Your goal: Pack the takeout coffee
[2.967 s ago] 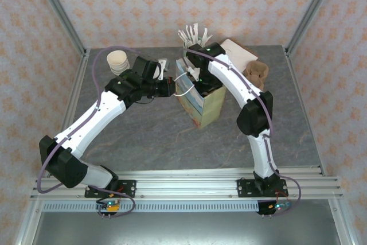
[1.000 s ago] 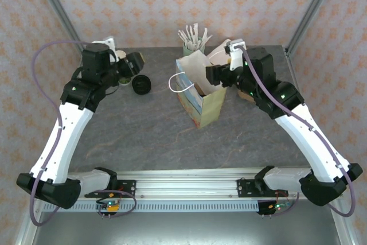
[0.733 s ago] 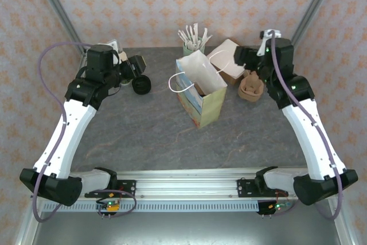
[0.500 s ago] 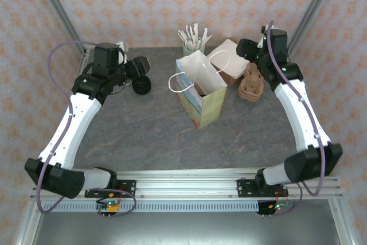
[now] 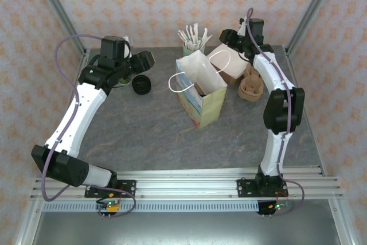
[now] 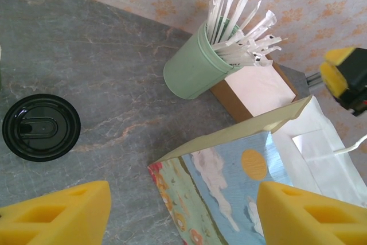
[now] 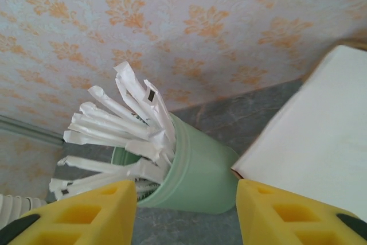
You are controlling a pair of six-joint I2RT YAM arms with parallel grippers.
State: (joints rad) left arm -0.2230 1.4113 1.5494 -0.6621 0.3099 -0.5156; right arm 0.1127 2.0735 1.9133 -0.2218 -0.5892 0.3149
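**Where the Coffee Stands: Not Determined**

Whether the takeout coffee sits inside the paper bag (image 5: pixel 203 104) cannot be told, as the bag's bottom is mostly hidden. Left of the bag, a loose black lid (image 6: pixel 40 127) lies flat on the desk (image 5: pixel 155 136). Behind the bag stands a green cup of white wrapped sticks (image 6: pixel 192 70). Released and empty, fingers spread: left pincer (image 6: pixel 183 210), right pincer (image 7: pixel 184 210).

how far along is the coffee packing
Done: can't confirm. The paper bag stands open, with a dark shape inside, too shadowed to identify. In hand: nothing; the left claw and right claw are both open. Left: perhaps a wrapped stick from the green holder that the right claw faces.
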